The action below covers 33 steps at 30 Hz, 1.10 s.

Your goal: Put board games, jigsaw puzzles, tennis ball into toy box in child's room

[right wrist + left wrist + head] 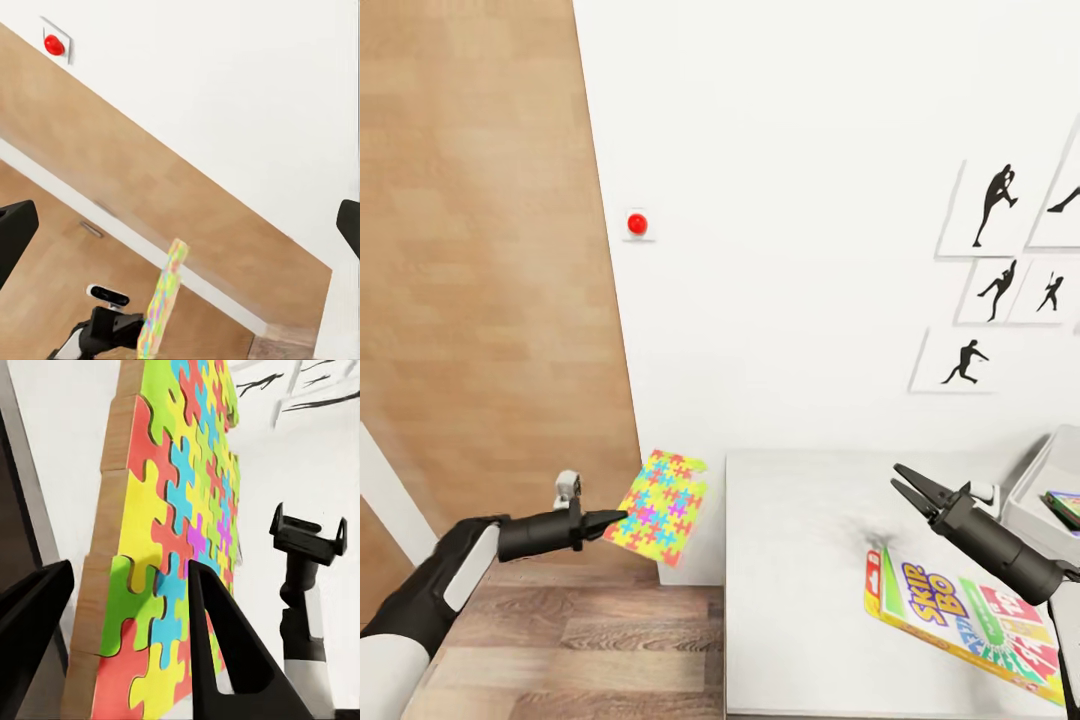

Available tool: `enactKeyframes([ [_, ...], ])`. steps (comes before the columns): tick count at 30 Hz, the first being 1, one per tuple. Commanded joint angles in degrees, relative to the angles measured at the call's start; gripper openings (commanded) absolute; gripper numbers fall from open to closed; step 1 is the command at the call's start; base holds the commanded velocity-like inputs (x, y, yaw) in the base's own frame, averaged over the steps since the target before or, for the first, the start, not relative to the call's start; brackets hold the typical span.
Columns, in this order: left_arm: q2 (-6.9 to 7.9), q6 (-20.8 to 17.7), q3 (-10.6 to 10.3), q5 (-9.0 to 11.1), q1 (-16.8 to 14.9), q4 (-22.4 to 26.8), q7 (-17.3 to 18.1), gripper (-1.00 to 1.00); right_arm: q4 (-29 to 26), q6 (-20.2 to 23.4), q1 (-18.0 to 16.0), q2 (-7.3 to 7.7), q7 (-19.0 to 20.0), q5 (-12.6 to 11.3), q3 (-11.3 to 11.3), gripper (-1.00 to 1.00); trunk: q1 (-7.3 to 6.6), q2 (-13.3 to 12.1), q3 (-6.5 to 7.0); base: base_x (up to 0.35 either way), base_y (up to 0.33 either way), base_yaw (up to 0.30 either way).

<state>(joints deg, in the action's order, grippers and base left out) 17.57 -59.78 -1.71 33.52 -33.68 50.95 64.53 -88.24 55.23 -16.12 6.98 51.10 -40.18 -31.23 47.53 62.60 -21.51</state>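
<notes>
Head view shows my left tool (612,519) pinching the edge of the puzzle (657,506), so it hangs in the air past the left edge of the surface (800,590). I hold it up on its thin side so it can slip into the toy box (1032,488) at the right edge. My right tool (905,482) is wide open with nothing in it, above the game box (960,620) lying flat near the front right corner. I think that game goes next.
</notes>
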Motion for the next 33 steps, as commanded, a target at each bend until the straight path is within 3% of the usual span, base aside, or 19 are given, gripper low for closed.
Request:
enactKeyframes([
  [1,1.26,-0.2,-0.2,-0.1,0.0,0.3,3.3,-1.00,0.0,0.2,-0.1,-0.02,0.2,0.3,-0.1,1.00,-0.22,-0.4,0.12,0.000,0.000,0.000],
  [4,4.76,-0.2,-0.9,-0.3,0.0,3.3,13.2,-1.00,0.0,0.2,-0.1,-0.08,0.2,0.7,0.1,1.00,-0.88,-1.6,0.65,0.000,0.000,0.000],
  [7,6.65,-0.2,-1.2,-0.6,0.0,6.0,16.7,-1.00,-0.1,0.2,-0.1,-0.43,0.1,0.8,0.3,1.00,-1.54,-2.8,1.19,0.000,0.000,0.000],
  [18,7.04,-0.2,-1.3,-0.7,0.1,7.2,17.9,-1.00,0.0,-3.4,-0.1,-0.68,0.2,0.8,0.4,1.00,-3.96,-7.2,3.17,0.000,0.000,0.000],
  [33,6.79,-0.2,-1.3,-1.2,0.0,6.8,17.7,-1.00,0.0,-4.3,-0.1,-0.74,0.1,0.9,1.2,1.00,-7.25,-13.2,5.86,0.000,0.000,0.000],
])
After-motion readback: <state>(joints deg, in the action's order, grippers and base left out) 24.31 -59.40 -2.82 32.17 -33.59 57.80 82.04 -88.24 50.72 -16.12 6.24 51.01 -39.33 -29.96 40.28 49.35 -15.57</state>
